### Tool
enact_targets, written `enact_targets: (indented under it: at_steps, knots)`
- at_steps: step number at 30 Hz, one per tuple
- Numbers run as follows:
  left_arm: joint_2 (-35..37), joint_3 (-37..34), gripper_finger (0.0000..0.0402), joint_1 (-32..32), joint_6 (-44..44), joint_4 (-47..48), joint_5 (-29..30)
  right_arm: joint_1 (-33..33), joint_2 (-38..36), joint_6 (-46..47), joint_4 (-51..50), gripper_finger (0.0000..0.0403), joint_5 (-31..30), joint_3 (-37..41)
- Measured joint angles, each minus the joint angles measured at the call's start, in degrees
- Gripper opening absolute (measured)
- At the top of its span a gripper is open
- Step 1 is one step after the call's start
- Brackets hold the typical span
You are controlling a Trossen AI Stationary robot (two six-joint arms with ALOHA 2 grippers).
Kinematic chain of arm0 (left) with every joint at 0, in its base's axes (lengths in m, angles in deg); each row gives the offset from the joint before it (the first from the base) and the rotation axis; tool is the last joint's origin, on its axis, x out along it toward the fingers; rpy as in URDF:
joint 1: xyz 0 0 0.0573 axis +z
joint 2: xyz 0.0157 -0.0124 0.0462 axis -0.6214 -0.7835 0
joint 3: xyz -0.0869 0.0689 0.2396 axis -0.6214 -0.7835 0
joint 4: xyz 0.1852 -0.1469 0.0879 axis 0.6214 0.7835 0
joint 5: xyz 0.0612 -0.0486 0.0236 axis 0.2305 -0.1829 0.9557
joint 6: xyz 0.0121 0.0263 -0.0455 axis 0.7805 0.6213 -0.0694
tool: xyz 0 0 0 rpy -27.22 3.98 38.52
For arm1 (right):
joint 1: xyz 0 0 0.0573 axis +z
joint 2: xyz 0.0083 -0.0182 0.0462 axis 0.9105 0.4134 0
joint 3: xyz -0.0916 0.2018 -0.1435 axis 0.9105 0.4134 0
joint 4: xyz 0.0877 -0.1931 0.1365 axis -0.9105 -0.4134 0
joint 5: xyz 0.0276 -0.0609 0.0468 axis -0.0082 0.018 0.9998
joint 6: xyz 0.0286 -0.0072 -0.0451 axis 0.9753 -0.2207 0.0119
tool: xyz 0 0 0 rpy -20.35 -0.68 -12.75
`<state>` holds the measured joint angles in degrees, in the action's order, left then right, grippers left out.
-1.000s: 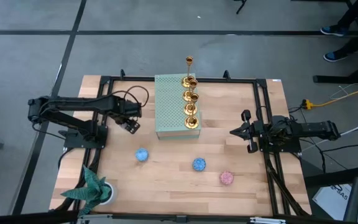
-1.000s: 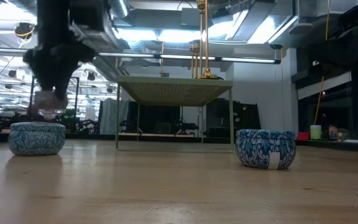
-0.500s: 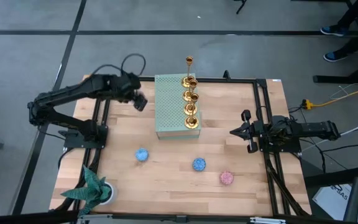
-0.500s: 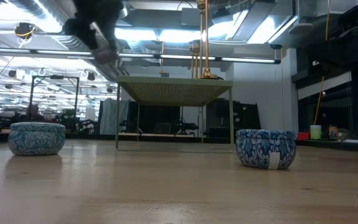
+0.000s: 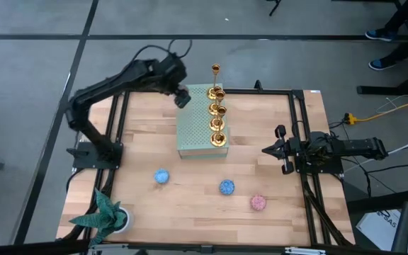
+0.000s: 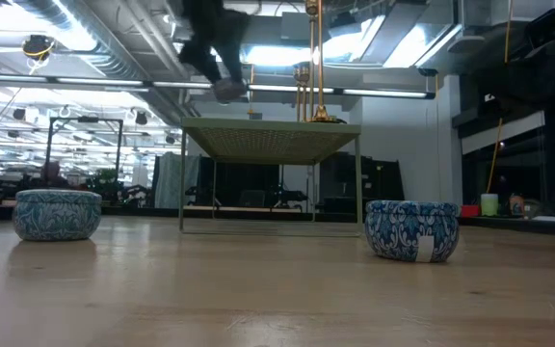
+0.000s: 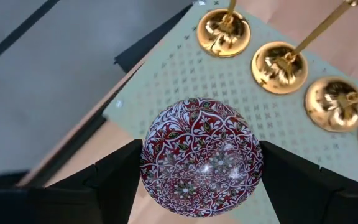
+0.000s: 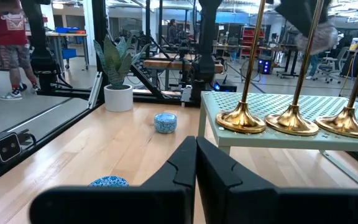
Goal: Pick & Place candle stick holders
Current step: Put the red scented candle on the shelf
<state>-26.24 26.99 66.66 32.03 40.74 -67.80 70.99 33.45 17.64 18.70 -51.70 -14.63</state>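
Note:
Several gold candle stick holders (image 5: pixel 217 113) stand in a row by their round bases on a pale green perforated stand (image 5: pixel 195 124); the left wrist view shows their bases (image 7: pixel 279 64). My left gripper (image 5: pixel 183 97) hangs above the stand's far left corner, shut on a round red-and-white patterned tin (image 7: pixel 201 155). It shows high up in the low view (image 6: pixel 224 89). My right gripper (image 5: pixel 266 151) waits shut at the table's right side, its fingers together in its own view (image 8: pixel 196 155). My left gripper pinches the round tin by two opposite sides (image 7: pixel 146 163) between its two fingers (image 7: pixel 114 180). The fingers slant downward from the table's far left. The tin is lifted clear, above the green stand's corner and short of the nearest holder.
Two blue tins (image 5: pixel 161 176) (image 5: pixel 227 187) and a pink one (image 5: pixel 258 202) lie on the wooden table near its front. A potted plant (image 5: pixel 106 214) stands at the near left corner. A black frame (image 5: pixel 296 106) rims the table.
My left gripper has risen from low over the table's left part and swung toward the far edge and the right, to the green stand's far left corner, turning as it went. The tin went with it, between the fingers.

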Motion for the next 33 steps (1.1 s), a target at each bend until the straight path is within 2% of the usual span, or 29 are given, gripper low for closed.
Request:
enact_targets:
  at_steps: [7, 14, 19, 26, 33]
  knots:
    - [-9.71, 7.27, 0.0287, 2.37, 8.92, 0.62, -3.44, 0.02, 0.01, 0.00, -0.02, 0.0014, 0.00, 0.00]
    - [-16.20, 9.55, 0.0289, 4.34, 9.64, 5.19, -3.74, 0.02, 0.01, 0.00, 0.00, 0.0014, -0.02, 0.00]
    - [-18.69, 9.60, 0.0290, 5.22, 9.62, 8.33, -3.72, 0.01, 0.01, 0.00, -0.01, 0.0014, -0.01, 0.00]
    - [-19.40, 9.60, 0.0292, 5.65, 9.65, 7.74, -3.70, 0.02, 0.01, 0.00, -0.01, 0.0014, 0.00, 0.00]
    - [-19.22, 9.60, 0.0326, 5.76, 9.65, 7.63, -3.71, 0.02, 0.01, 0.00, -0.01, 0.0014, 0.00, 0.00]
